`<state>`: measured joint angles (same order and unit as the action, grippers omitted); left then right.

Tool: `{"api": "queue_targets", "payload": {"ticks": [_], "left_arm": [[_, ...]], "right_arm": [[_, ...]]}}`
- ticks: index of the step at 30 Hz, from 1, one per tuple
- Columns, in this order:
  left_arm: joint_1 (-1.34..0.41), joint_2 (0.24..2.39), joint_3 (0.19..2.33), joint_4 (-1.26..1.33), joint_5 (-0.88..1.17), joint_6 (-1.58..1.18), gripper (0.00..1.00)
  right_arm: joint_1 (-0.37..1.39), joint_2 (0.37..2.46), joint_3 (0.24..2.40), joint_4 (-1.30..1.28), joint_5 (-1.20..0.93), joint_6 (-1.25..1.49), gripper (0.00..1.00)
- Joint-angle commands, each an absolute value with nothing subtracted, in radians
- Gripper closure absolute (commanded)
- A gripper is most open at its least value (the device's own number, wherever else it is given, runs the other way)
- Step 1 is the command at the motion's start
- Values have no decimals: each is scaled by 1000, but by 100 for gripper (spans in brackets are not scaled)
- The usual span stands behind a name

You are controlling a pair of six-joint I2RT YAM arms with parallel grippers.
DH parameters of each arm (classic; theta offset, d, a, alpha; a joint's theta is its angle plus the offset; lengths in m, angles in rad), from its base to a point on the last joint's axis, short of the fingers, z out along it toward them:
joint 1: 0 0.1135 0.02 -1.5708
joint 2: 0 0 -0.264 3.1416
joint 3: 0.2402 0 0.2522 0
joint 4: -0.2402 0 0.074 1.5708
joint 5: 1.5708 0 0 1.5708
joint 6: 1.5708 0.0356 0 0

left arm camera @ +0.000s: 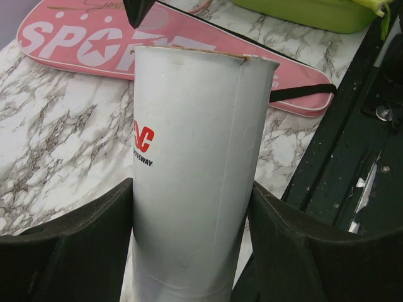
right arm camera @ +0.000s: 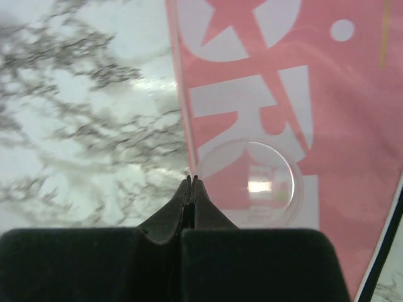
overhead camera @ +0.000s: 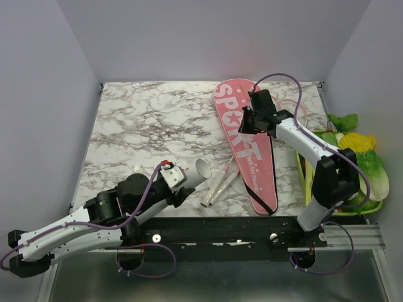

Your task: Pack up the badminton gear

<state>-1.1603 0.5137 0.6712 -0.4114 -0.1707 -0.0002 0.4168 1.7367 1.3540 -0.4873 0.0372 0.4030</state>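
Presently, a long white cardboard tube (left arm camera: 189, 126) is gripped by the left gripper (left arm camera: 189, 189); the right gripper (right arm camera: 191, 182) is closed over a pink "SPORT" racket bag (right arm camera: 283, 94).

White tabletop (overhead camera: 145, 119) with grey marble veining; on it, a pink racket bag (overhead camera: 255, 167) printed with white "SPORT" lettering and a white star and trimmed in black edging, and slim rackets (overhead camera: 221, 182) in pale pink and white. The tube (left arm camera: 189, 157) is plain white with a red logo above small black lettering, and the left claw (left arm camera: 190, 189) and right claw (right arm camera: 191, 182) are both black. A lime-green tray (left arm camera: 302, 12) has green and yellow toy vegetables (overhead camera: 356, 148).
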Motion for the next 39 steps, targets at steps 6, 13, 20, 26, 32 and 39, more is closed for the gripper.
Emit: {"api": "queue_targets", "payload": {"ticks": [6, 13, 20, 26, 32, 39], "left_arm": [[-1157, 543, 686, -413, -123, -101, 100], [-1157, 552, 683, -405, -89, -98, 100], [-1158, 542, 680, -387, -52, -100, 100], [-1157, 502, 667, -359, -5, -101, 100], [-1158, 492, 666, -347, 55, -103, 100], [-1158, 489, 664, -348, 63, -101, 100]], "right_arm": [[455, 1439, 1221, -322, -570, 400, 99], [574, 1226, 1181, -295, -765, 391, 99], [713, 1106, 1169, -299, -818, 403, 99], [798, 1063, 1132, -265, -833, 413, 99], [864, 1068, 1078, -204, -822, 430, 99], [911, 1083, 1060, -161, -813, 445, 99]]}}
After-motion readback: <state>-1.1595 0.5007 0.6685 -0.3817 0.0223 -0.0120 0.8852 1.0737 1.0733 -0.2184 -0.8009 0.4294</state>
